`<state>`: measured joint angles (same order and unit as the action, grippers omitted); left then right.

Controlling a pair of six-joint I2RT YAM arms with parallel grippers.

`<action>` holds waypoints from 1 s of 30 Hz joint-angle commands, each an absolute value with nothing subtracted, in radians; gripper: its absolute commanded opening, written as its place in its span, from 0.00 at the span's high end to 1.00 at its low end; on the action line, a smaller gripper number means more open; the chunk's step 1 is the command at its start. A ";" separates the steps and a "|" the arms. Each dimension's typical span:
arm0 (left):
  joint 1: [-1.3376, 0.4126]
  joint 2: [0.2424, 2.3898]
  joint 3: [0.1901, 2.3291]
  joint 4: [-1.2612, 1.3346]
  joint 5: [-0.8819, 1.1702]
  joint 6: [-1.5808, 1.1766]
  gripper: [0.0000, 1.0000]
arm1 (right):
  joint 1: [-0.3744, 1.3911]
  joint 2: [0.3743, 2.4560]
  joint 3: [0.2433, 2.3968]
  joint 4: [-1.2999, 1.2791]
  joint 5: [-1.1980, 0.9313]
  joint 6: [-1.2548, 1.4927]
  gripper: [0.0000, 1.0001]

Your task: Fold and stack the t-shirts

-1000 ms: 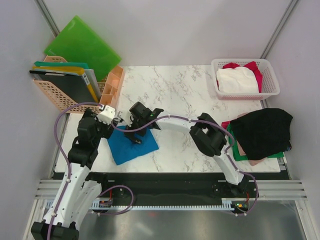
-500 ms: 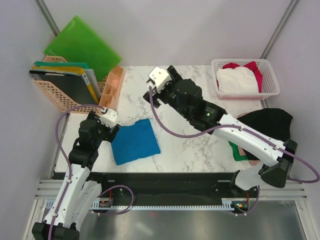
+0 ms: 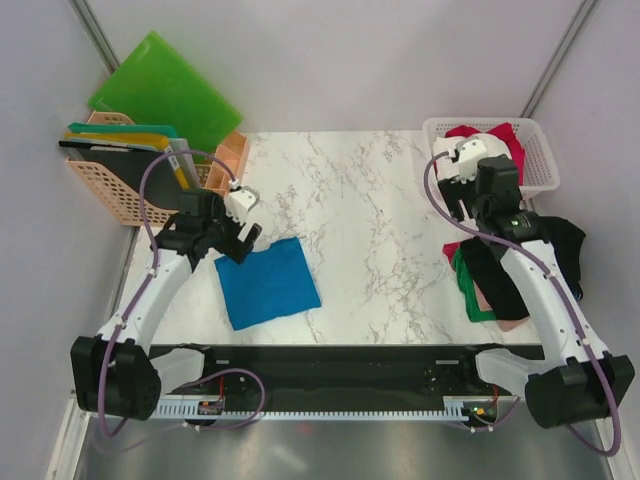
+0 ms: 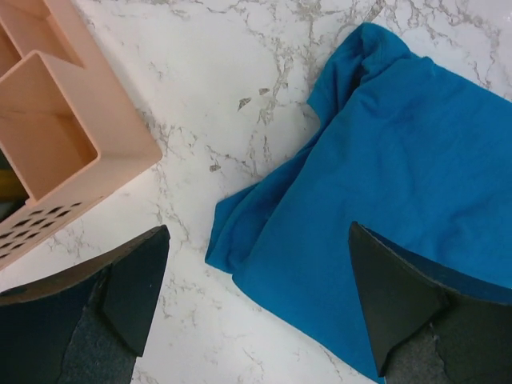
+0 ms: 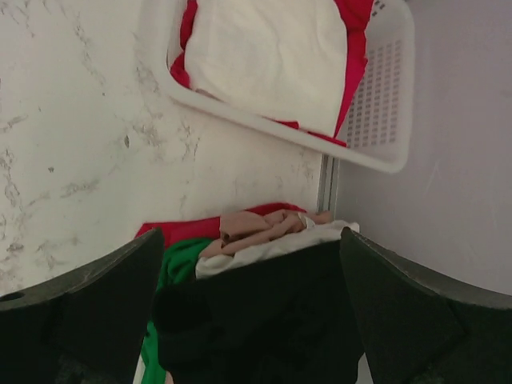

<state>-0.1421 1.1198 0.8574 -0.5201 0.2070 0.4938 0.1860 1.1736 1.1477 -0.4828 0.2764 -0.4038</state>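
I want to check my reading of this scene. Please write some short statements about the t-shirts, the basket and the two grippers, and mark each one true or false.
1. The blue t-shirt lies folded on the marble table. True.
2. The left gripper is shut on the blue t-shirt. False: its jaws stand open over the shirt's edge and grip nothing.
3. The white basket holds a white t-shirt and a red t-shirt. True.
4. At the table's right edge, the topmost t-shirt is yellow. False: the black t-shirt is on top, with a green t-shirt under it.
5. The right gripper is open and holds nothing. True.
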 commanded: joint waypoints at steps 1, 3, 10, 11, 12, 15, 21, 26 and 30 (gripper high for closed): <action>-0.146 1.189 0.939 -0.532 0.287 0.468 0.00 | 0.153 1.086 1.129 -0.595 0.251 -0.336 0.02; -0.146 1.210 0.950 -0.532 0.294 0.474 0.00 | 0.124 1.112 1.143 -0.675 0.285 -0.295 0.02; -0.146 1.189 0.893 -0.477 0.314 0.474 0.00 | -0.188 1.133 1.045 -0.773 0.080 -0.161 0.02; -0.146 1.193 0.890 -0.477 0.319 0.469 0.00 | -0.211 1.162 1.032 -0.773 0.066 -0.147 0.02; -0.146 1.198 0.888 -0.479 0.322 0.469 0.00 | -0.266 1.176 1.026 -0.761 0.066 -0.143 0.02; -0.146 1.209 0.884 -0.479 0.310 0.469 0.00 | -0.406 1.215 1.000 -0.707 0.037 -0.158 0.02; -0.146 1.189 0.877 -0.477 0.290 0.476 0.00 | -0.494 1.204 0.930 -0.605 0.075 -0.186 0.02; -0.146 1.181 0.864 -0.479 0.282 0.480 0.00 | -0.509 1.250 0.885 -0.556 0.049 -0.183 0.02; -0.146 1.169 0.848 -0.479 0.279 0.491 0.00 | -0.511 1.365 0.929 -0.577 0.017 -0.201 0.02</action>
